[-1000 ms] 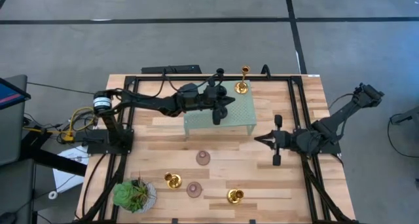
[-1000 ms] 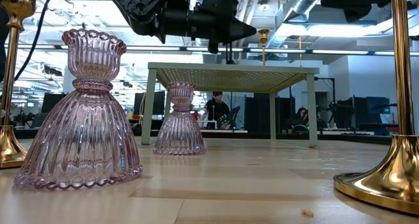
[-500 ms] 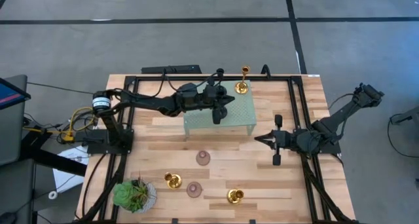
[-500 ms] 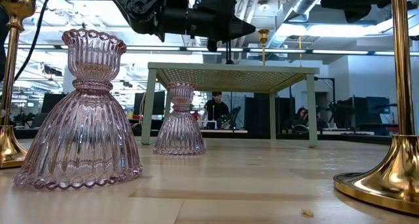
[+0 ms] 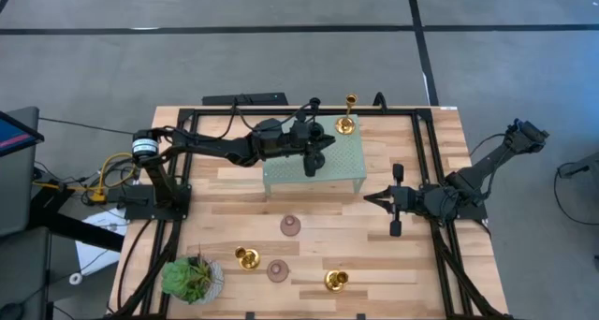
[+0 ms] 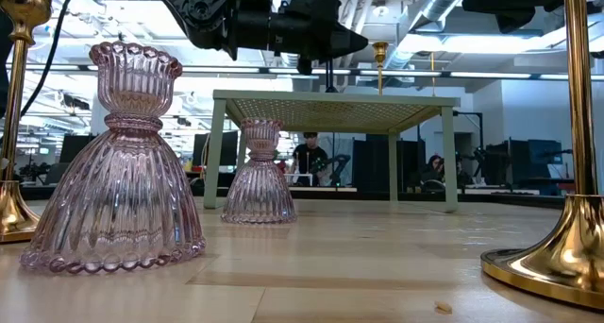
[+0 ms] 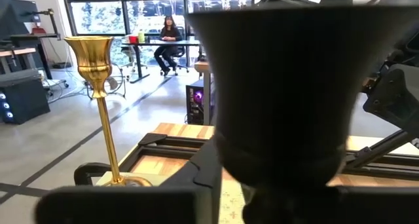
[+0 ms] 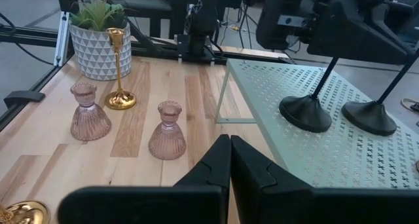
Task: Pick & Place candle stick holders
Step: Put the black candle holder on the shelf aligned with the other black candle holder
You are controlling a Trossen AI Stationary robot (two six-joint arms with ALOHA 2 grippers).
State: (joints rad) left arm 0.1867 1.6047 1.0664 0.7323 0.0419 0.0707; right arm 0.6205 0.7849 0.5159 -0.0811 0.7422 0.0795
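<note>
The left gripper (image 5: pixel 315 152) is out over the pale green perforated platform (image 5: pixel 342 175), and it is empty and just starting to open, close to a black candle stick holder (image 7: pixel 281 86) whose dark cup fills the left wrist view in front of the fingers. Seen from the right wrist camera, that holder's round base (image 8: pixel 305 112) sits on the platform's perforated top, right beside the base of a second black holder (image 8: pixel 369 116), the two close but not touching. One tall gold holder (image 5: pixel 347 115) stands upright near the platform's far right corner. Down on the bare wooden table (image 5: pixel 421 264), two squat pink glass holders are up on their bases: one (image 5: pixel 290 226) just in front of the platform, the other (image 5: pixel 277 270) closer to the near edge. A gold holder (image 5: pixel 246 258) stands to the left of that nearer pink one, and another gold one (image 5: pixel 337 281) to its right. The leafy potted plant (image 5: pixel 191 278) sits in the near left corner. Over on the right, the right gripper (image 5: pixel 372 198) waits well above the table beside the platform's right end, its fingers pressed together on nothing.
</note>
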